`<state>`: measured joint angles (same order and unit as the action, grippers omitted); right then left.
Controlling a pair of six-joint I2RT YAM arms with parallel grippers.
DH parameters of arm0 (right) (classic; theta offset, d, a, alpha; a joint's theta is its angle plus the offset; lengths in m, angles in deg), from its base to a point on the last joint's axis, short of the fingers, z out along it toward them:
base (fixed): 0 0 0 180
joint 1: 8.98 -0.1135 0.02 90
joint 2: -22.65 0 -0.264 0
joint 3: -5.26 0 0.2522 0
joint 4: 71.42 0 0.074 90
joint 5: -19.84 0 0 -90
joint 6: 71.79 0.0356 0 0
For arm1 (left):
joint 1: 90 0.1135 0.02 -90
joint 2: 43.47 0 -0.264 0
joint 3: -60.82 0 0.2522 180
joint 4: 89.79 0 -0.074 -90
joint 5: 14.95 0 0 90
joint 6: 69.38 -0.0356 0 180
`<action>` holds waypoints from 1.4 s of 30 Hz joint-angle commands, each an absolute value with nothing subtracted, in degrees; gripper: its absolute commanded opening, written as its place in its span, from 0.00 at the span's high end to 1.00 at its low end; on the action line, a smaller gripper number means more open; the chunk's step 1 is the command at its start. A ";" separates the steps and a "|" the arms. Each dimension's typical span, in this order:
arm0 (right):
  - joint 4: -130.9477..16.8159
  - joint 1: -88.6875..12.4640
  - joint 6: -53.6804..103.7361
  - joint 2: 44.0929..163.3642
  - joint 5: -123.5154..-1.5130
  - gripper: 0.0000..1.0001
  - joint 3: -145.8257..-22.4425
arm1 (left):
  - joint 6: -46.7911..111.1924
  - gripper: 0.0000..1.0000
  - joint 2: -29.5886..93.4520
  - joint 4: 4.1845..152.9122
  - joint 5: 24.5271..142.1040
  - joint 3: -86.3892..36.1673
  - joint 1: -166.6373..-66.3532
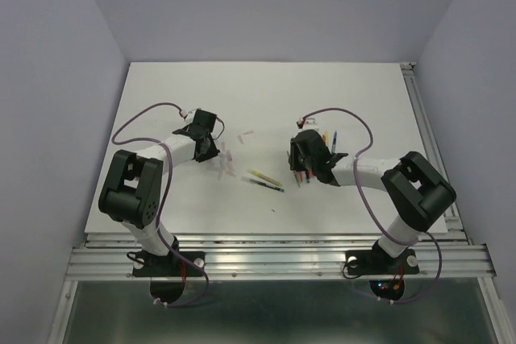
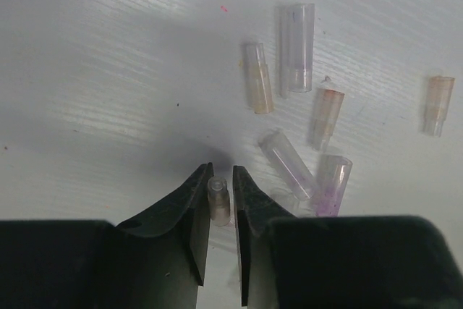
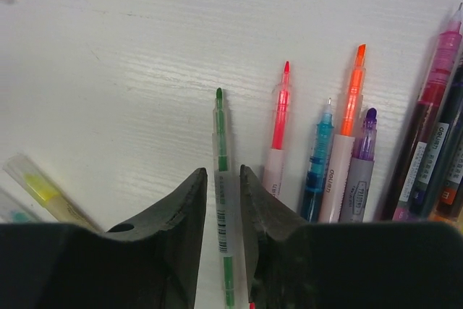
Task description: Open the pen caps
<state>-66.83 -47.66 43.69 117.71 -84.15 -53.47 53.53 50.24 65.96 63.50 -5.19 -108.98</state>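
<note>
We reckon the caps (image 2: 297,47) are translucent plastic, smooth, a bit frosted; table (image 2: 108,70) looks like a matt white board with a fine ridged grain; fingers (image 2: 179,213) are matt black plastic, slightly rough along the edges; pens (image 3: 349,150) are glossy plastic with printed labels; rails (image 1: 274,257) are ribbed bare metal with a dull sheen.

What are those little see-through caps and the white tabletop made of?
The pen caps look like thin glossy plastic: the table shows through them, and some carry a pink or orange tint. The table looks like matt white laminate or painted board, going by its fine streaked grain; which one, the look leaves open.
</note>
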 commanded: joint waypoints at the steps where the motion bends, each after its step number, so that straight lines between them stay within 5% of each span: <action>1: -66.71 -47.39 43.26 113.88 -83.17 0.68 -56.93 | 52.70 0.67 50.13 66.07 63.45 -7.70 -108.80; 12: -67.06 -47.39 42.03 104.04 -80.62 0.58 -55.08 | 52.26 0.50 46.01 66.07 66.00 -7.43 -108.80; 14: -68.20 -47.39 41.24 101.76 -79.83 0.44 -54.21 | 52.44 0.44 44.34 66.07 67.05 -6.91 -108.80; 16: -68.73 -47.31 41.15 100.61 -79.82 0.20 -53.85 | 52.61 0.29 40.83 66.16 68.19 -6.12 -108.80; 19: -71.45 -47.39 37.04 98.68 -75.53 0.00 -52.80 | 52.88 0.09 34.68 67.21 70.12 -4.54 -108.89; 27: -65.94 -47.74 26.48 101.39 -55.75 0.00 -55.25 | 57.44 0.01 19.13 68.53 70.84 0.65 -109.07; 42: -53.53 -56.27 22.43 117.03 -73.66 0.01 -66.15 | 61.40 0.01 13.04 65.90 71.71 7.86 -109.24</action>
